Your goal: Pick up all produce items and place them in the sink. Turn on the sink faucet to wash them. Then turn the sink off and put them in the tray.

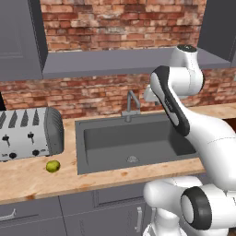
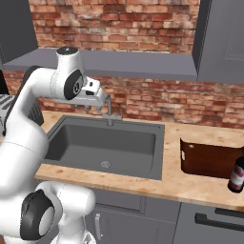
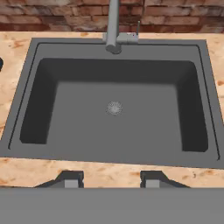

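A small yellow-green lime-like fruit (image 1: 53, 166), the produce item, lies on the wooden counter in front of the toaster, left of the sink (image 1: 133, 138). The dark grey sink (image 3: 113, 131) is empty, with its round drain (image 3: 114, 108) in the middle. The grey sink faucet (image 3: 113, 26) stands at the back rim; no water runs. My gripper (image 3: 111, 180) hangs high above the sink's front edge, open, with nothing between its fingers. The reddish-brown tray (image 2: 209, 162) sits on the counter right of the sink (image 2: 105, 143).
A silver toaster (image 1: 27, 133) stands on the counter at the far left, just behind the fruit. A dark bottle (image 2: 237, 176) stands at the tray's right front corner. A brick wall and grey cabinets rise behind the counter.
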